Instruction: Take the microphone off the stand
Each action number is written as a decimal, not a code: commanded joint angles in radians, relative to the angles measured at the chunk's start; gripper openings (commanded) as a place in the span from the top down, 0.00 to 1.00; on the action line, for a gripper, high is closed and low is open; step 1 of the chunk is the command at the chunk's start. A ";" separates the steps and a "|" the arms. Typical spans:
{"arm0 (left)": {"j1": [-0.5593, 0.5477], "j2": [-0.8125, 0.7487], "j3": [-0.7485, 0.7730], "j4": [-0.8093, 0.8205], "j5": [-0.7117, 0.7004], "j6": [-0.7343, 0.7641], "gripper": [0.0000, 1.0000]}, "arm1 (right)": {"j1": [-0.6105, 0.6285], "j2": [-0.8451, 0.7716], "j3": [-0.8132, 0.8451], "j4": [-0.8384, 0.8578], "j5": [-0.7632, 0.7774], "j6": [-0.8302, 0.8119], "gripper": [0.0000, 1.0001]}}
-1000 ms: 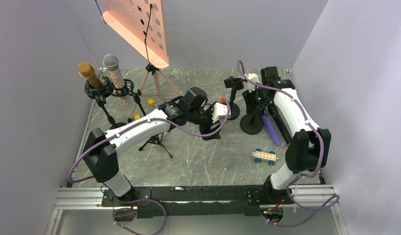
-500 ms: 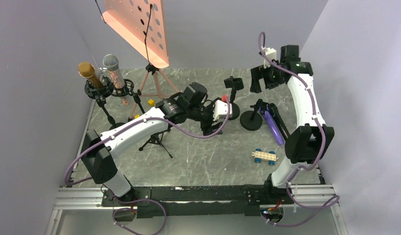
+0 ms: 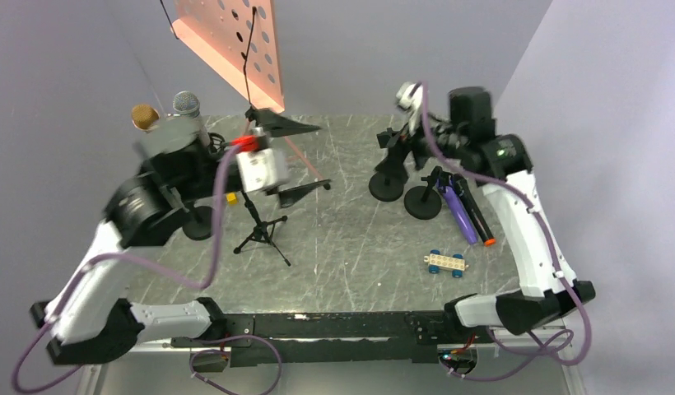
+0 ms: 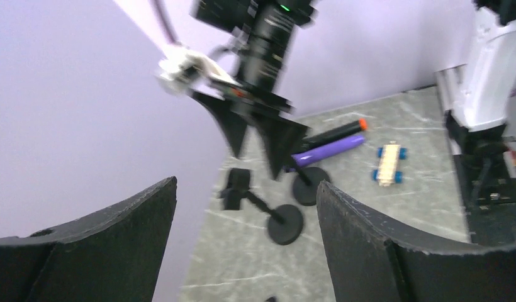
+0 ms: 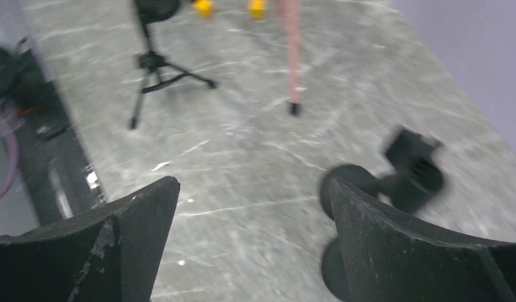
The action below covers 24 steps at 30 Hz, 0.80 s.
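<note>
Purple microphone is what we find lying flat on the table, far right of the workspace, its body slanting away from a round-base stand just beside it. We cannot tell whether its upper end touches that stand's stem. Alongside it, on the outer side, lies a black stick with an orange tip, running nearly parallel. A second round-base stand sits just left of the first, upright, with a black clip on top. Nearer the arm bases we see a toy car with blue wheels, apart from the microphone. The right gripper hangs above the two stands with its fingers spread wide and only bare table between them; in its wrist view the clip shows just outside the right finger, blurred. The left gripper is raised high on the left, pointing across toward the stands, its fingers likewise far apart and holding nothing. Behind the left arm, at the back left, a gold microphone and a silver microphone stand up, partly hidden. A small black tripod stands nearby, and a perforated orange panel hangs at the back.
</note>
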State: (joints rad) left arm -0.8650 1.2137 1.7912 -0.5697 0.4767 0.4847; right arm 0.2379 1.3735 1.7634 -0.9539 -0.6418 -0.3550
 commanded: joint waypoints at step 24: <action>0.846 -0.612 -0.289 -0.084 -0.351 -0.308 0.09 | 0.696 0.370 -0.243 1.133 0.387 0.417 0.06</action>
State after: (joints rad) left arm -0.1093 0.6231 1.5139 -0.6376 0.1295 0.2985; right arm 0.9314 1.7004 1.4864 -0.0448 -0.3061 -0.0372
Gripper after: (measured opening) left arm 0.906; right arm 0.940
